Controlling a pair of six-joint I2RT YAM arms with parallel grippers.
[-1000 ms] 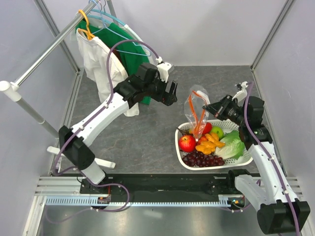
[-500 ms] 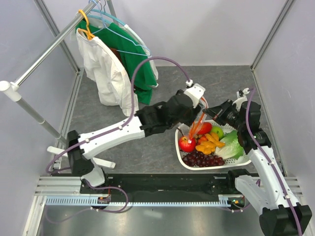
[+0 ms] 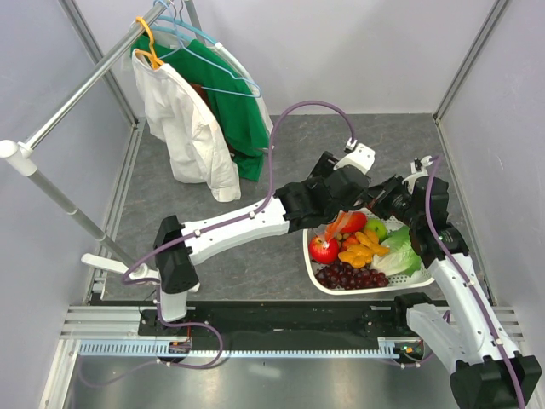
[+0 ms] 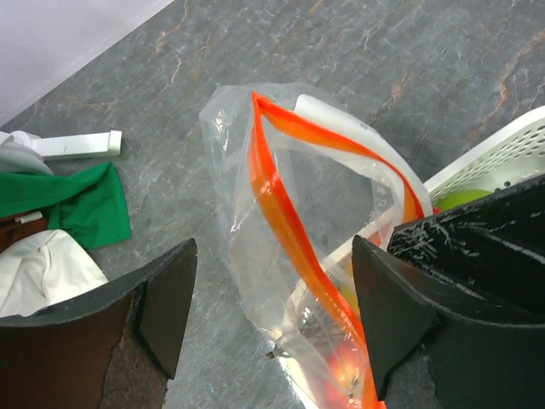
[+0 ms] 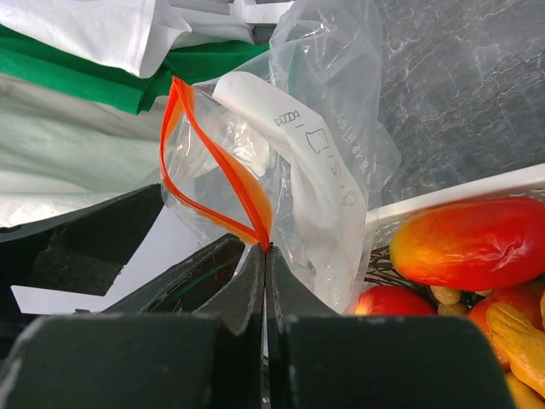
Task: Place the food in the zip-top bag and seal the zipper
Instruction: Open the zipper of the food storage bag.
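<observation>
The clear zip-top bag (image 4: 255, 162) hangs over the left rim of the white basket (image 3: 375, 288), its orange-red zipper (image 4: 285, 226) gaping open. My right gripper (image 5: 266, 249) is shut on one end of the zipper (image 5: 213, 183) and holds the bag (image 5: 336, 94) up. My left gripper (image 4: 272, 328) is open, with one finger on each side of the bag's mouth and not touching it. In the top view the left gripper (image 3: 347, 209) hides most of the bag. The basket holds a red apple (image 3: 324, 249), mango (image 3: 353, 223), green apple (image 3: 375, 228), orange pieces (image 3: 358, 252), grapes (image 3: 345, 277) and lettuce (image 3: 400, 252).
A clothes rack (image 3: 77, 102) with a white garment (image 3: 183, 128) and a green garment (image 3: 234, 106) stands at the back left. The grey floor (image 3: 255, 247) lies left of the basket. Enclosure walls close in the sides and back.
My left arm has swung from beside the hanging clothes across to the bag, and its open gripper now straddles the bag's mouth. My right gripper has kept hold of the zipper.
</observation>
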